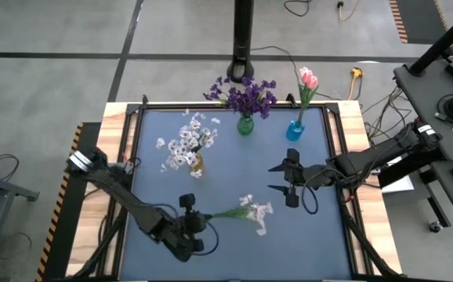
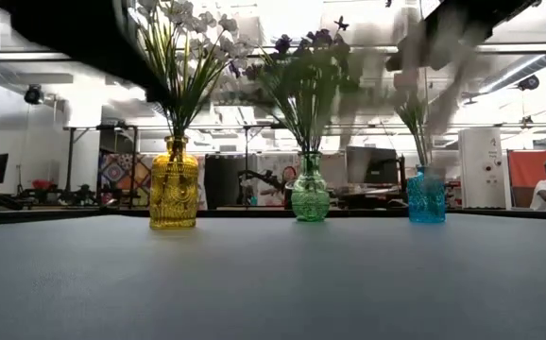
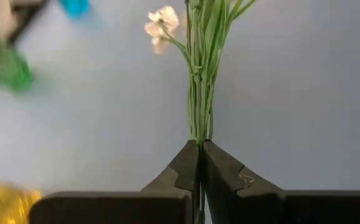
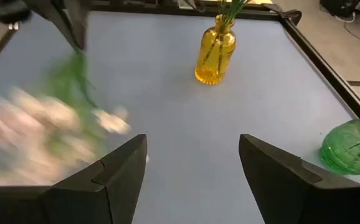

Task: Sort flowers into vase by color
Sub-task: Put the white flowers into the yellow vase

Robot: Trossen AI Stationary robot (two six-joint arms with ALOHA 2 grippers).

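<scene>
My left gripper [image 1: 201, 221] is shut on a white-blossom sprig [image 1: 250, 210] near the table's near edge; the wrist view shows its green stems [image 3: 200, 93] and a pale blossom [image 3: 161, 25]. My right gripper [image 1: 289, 180] hangs open over the table's right half, touching nothing. Three vases stand upright on their bases: a yellow vase [image 1: 197, 163] with white sprays, a green vase [image 1: 245, 124] with purple blossoms, a blue vase [image 1: 295, 129] with a pink bud [image 1: 308, 77]. My left gripper pinches the white sprig's bundled stems at their lower end [image 3: 200, 138] between the two fingers. The stems run straight out from the fingertips, along the fingers, toward the table's right. Whether the blossom end rests on the table, I cannot tell.
The dark mat [image 1: 234, 251] is framed by a black rail [image 1: 332, 141] and wooden borders. Open mat lies between the vases and the near edge. A black pole [image 1: 242, 39] stands behind the far edge. Cables lie on the floor to the right.
</scene>
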